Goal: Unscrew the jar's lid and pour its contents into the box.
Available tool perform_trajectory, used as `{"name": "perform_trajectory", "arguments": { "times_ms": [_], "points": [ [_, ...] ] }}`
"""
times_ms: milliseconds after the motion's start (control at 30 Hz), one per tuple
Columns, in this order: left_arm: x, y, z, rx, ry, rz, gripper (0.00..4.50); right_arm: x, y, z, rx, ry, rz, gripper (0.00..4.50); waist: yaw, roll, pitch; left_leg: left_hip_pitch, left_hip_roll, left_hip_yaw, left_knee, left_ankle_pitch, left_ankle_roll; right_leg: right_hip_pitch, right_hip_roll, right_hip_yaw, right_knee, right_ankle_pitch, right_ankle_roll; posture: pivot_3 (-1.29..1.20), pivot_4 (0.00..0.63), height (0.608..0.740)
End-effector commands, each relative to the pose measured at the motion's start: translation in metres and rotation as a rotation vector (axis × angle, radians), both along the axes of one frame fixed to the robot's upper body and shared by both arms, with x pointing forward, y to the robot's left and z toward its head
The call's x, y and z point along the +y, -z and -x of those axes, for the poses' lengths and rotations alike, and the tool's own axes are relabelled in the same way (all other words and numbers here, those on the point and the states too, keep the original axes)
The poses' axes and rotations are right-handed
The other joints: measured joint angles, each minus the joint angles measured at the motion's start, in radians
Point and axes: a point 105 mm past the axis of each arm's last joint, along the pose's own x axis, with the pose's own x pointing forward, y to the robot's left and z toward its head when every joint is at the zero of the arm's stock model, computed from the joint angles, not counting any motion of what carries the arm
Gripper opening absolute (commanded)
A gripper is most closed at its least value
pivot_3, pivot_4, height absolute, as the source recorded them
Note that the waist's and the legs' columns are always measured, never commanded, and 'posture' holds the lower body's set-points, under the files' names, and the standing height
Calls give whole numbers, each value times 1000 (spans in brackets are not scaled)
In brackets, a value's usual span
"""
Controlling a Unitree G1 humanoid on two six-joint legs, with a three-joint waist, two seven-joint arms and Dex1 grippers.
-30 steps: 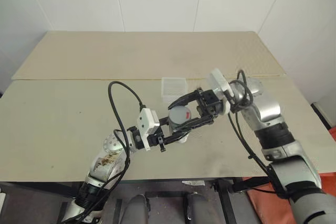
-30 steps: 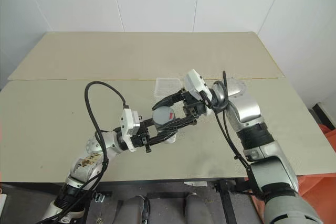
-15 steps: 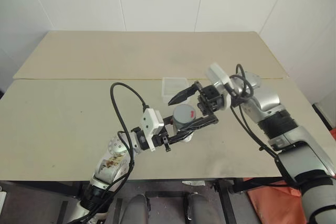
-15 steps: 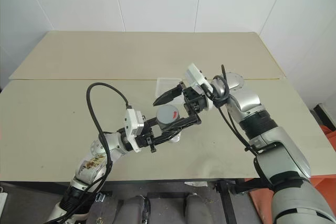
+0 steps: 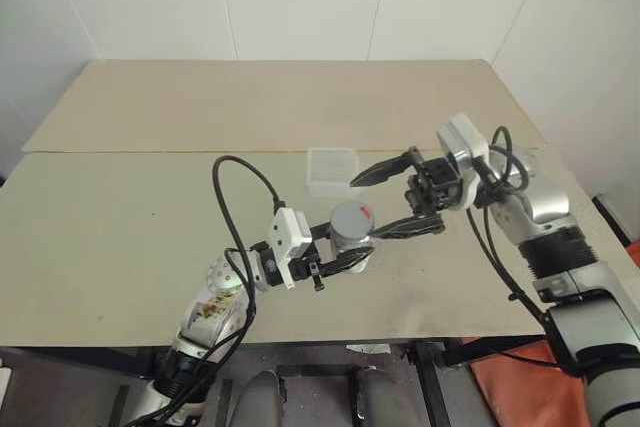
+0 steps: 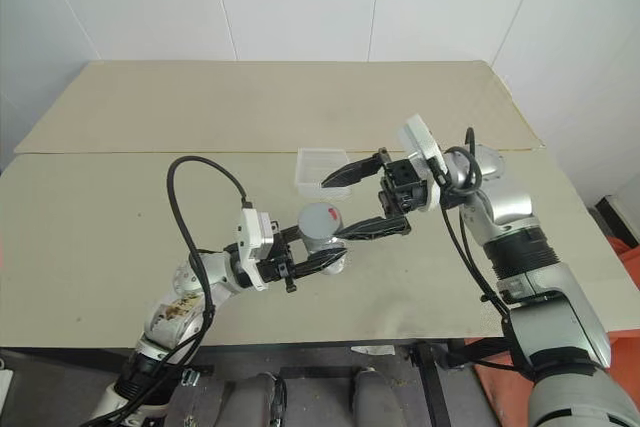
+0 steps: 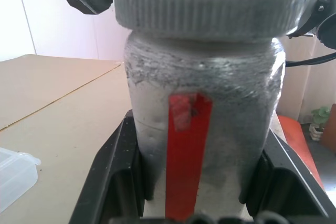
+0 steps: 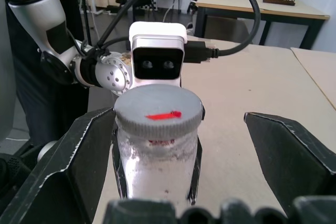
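left gripper (image 5: 352,252) clamps the upright jar (image 5: 352,237), lid (image 5: 350,216) on top.

Readable text: none that I can make out anywhere.
Lid (image 8: 159,111): a small red dash on its grey top, no letters or digits.
Jar (image 7: 202,119): held in my left gripper (image 5: 352,257), it bears a plain red strip down its side; a scrap of tape lies across the strip, with nothing written on either.
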Motion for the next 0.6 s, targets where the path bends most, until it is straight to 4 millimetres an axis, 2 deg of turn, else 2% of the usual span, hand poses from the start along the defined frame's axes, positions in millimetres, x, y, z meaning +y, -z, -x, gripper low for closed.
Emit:
{"name": "perform_trajectory", "arguments": {
  "times_ms": [33,167,433,600],
  "points": [
    [-4,-11,4,-61,31,25,1938,-12,-11,7,-46,-16,-9,4457,0,0,0,0,0,0,0,0,0,0,0,0,0,0,0,0,150,740],
    [-2,-9,0,-62,4,21,1938,-11,-17,21,-59,-7,-8,4457,1,0,0,0,0,0,0,0,0,0,0,0,0,0,0,0,150,740],
    [-4,-5,-3,-61,-12,16,1938,9,-23,43,-75,18,-9,4457,0,0,0,1,0,0,0,0,0,0,0,0,1,-3,5,0,150,740],
    [-7,-8,-4,-57,-5,28,1938,29,-16,39,-92,59,-34,4457,-1,0,0,0,0,0,1,0,0,0,0,0,1,-3,6,0,150,740]
  ]
}}
